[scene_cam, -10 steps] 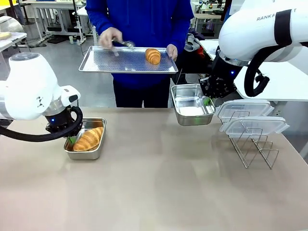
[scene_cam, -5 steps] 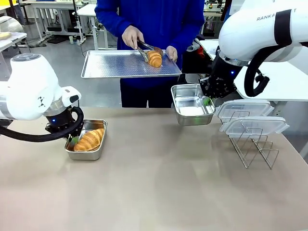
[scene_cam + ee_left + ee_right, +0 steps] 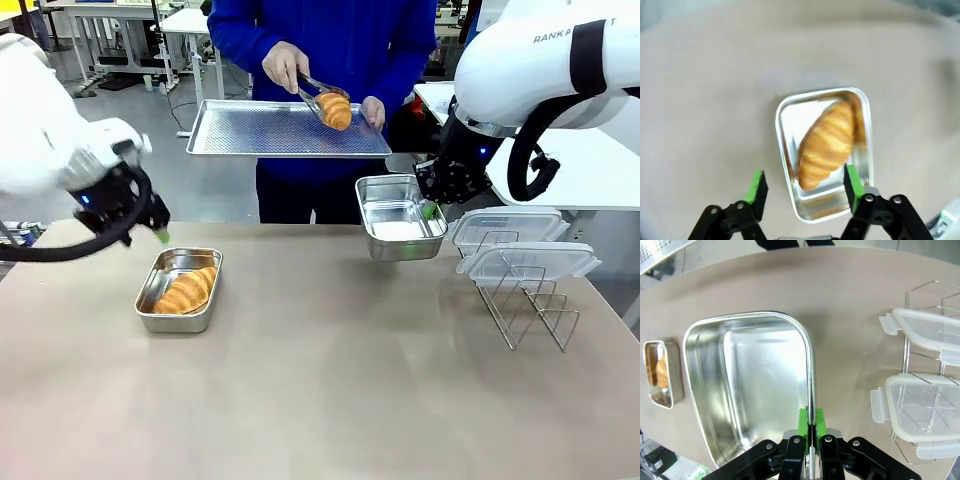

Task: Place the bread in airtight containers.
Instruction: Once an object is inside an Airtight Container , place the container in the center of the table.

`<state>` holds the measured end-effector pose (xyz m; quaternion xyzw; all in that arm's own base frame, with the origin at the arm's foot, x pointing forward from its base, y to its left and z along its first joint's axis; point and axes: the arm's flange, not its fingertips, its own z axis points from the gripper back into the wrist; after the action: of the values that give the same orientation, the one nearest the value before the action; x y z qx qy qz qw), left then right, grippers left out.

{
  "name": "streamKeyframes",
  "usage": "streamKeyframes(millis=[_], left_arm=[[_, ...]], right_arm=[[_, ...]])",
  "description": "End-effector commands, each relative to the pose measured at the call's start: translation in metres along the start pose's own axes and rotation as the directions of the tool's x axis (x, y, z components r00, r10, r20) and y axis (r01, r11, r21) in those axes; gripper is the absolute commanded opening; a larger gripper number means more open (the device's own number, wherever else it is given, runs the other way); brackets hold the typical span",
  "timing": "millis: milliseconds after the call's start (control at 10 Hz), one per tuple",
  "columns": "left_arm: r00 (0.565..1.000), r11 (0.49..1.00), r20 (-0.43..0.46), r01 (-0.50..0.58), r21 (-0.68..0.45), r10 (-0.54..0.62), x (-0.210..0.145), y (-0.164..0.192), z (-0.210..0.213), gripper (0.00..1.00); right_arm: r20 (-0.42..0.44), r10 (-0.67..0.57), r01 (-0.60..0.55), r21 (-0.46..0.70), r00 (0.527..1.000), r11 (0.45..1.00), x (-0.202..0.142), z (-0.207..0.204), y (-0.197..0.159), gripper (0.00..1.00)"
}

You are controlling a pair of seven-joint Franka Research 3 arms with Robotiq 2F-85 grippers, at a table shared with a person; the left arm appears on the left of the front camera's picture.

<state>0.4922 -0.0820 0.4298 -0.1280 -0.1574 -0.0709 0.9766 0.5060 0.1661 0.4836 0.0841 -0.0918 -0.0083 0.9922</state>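
One croissant (image 3: 188, 290) lies in a small steel pan (image 3: 150, 318) on the table at the left. My left gripper (image 3: 155, 230) hangs open above the pan's back left corner, touching nothing. In the left wrist view the gripper (image 3: 805, 186) is open, with the croissant (image 3: 827, 142) and pan (image 3: 782, 150) below it. My right gripper (image 3: 430, 210) is shut on the right rim of an empty pan (image 3: 400, 222), held tilted above the table. In the right wrist view the gripper (image 3: 811, 427) pinches that pan's (image 3: 755, 390) rim. The person holds a second croissant (image 3: 335, 110) in tongs.
The person holds a large perforated tray (image 3: 270, 130) beyond the far edge, under the tongs. Two clear lids (image 3: 520, 248) rest on a wire rack (image 3: 530, 305) at the right, also seen as the lids (image 3: 922, 370) beside my right gripper. The other pan (image 3: 662, 372) shows far off.
My left gripper has opened, let go at the left pan and risen almost straight up. The person has gripped the tray's croissant with tongs and lifted it. My right gripper has not moved.
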Motion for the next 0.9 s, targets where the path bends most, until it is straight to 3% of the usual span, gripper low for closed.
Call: streamKeyframes(millis=[0, 200, 400, 600, 800], left_arm=[[0.976, 0.948, 0.048, 0.216, -0.233, -0.21, 0.008, 0.031, 0.046, 1.0], [0.884, 0.786, 0.221, 0.467, -0.405, -0.411, 0.014, 0.063, 0.081, 1.0], [0.789, 0.642, 0.374, 0.614, -0.459, -0.487, 0.009, 0.101, 0.106, 1.0], [0.709, 0.575, 0.51, 0.7, -0.423, -0.487, -0.006, 0.138, 0.12, 1.0], [0.661, 0.538, 0.596, 0.738, -0.408, -0.456, -0.016, 0.158, 0.119, 1.0]], right_arm=[[0.006, -0.016, 0.016, -0.016, 1.0, 1.0, 0.002, 0.004, 0.002, 0.0], [0.006, -0.016, 0.016, -0.016, 1.0, 1.0, 0.002, 0.004, 0.002, 0.0], [0.006, -0.016, 0.016, -0.016, 1.0, 1.0, 0.002, 0.004, 0.002, 0.0], [0.006, -0.016, 0.016, -0.016, 1.0, 1.0, 0.002, 0.004, 0.002, 0.0], [0.006, -0.016, 0.016, -0.016, 1.0, 1.0, 0.002, 0.004, 0.002, 0.0]])
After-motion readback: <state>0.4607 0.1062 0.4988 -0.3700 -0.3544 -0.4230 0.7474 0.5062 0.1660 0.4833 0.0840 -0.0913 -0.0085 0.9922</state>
